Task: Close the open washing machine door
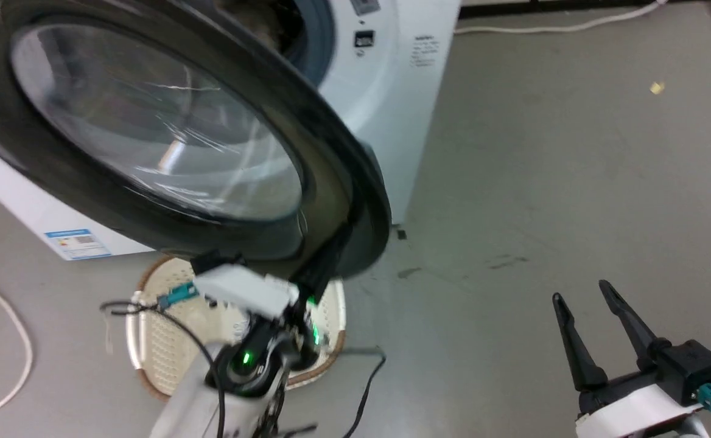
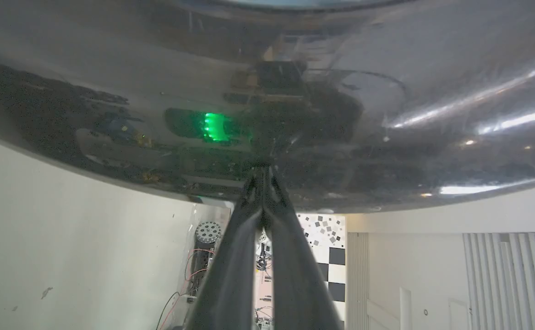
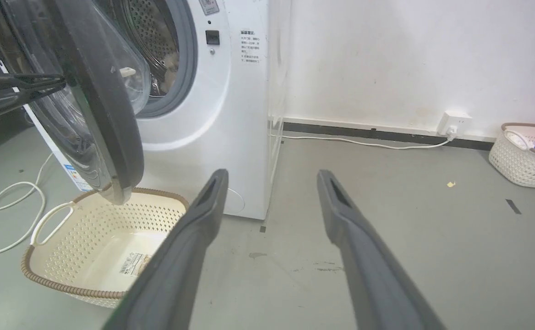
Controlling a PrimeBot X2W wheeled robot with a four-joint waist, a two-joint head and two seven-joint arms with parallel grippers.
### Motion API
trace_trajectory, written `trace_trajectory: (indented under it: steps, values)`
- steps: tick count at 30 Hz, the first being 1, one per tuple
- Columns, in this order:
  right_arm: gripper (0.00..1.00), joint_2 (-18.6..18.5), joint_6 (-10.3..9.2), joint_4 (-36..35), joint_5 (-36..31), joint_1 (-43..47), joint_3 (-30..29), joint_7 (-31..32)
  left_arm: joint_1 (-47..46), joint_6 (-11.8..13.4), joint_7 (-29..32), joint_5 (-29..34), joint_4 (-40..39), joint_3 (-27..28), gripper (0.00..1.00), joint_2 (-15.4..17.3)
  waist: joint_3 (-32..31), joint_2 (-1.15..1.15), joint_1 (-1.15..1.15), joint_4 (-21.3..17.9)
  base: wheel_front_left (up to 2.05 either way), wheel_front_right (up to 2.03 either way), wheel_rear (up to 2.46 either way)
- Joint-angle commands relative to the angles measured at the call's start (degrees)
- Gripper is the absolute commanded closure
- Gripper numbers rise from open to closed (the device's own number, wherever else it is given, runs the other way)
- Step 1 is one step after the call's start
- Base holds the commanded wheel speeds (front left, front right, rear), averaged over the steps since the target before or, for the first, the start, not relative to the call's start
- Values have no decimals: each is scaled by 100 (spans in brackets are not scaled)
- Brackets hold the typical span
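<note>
The washing machine door [image 1: 154, 121], with its wide black rim and bulging clear glass, stands swung partly open across the head view. In the right wrist view the door [image 3: 111, 114] is seen edge-on in front of the drum mouth [image 3: 153, 32]. The white washing machine [image 1: 392, 91] stands behind it. My left gripper [image 1: 338, 238] is shut, with nothing between its fingers. Its tips touch the outer face of the door's glossy black rim [image 2: 386, 68] near the lower free edge, where the left gripper [image 2: 263, 170] meets its own reflection. My right gripper [image 1: 581, 293] hangs open over bare floor, well to the right of the machine.
A cream perforated laundry basket [image 3: 98, 243] sits on the floor under the door, beside my left arm. A white cable [image 1: 8, 340] loops on the floor at left. A second basket [image 3: 524, 156] with clothes stands by the wall socket [image 3: 453, 121] at far right. Grey floor [image 1: 544, 182] lies to the machine's right.
</note>
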Motion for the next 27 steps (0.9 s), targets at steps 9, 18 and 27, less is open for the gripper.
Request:
trace_trajectory:
  steps: [9,18,27]
  values:
    - [0,102,5,52,58,-197,67,-27,-1281,-64,-1155,-500,814,-639,100,3,172,-1,-1,-210,0,0,0]
    - [0,84,5,57,25,-30,-41,-27,-761,-65,-1028,-28,623,-845,0,120,-206,-1,-1,195,0,0,0]
    - [0,33,5,-113,69,289,-100,-27,647,-65,-2262,1847,-595,-1144,0,1256,-829,-1,-1,806,0,0,0]
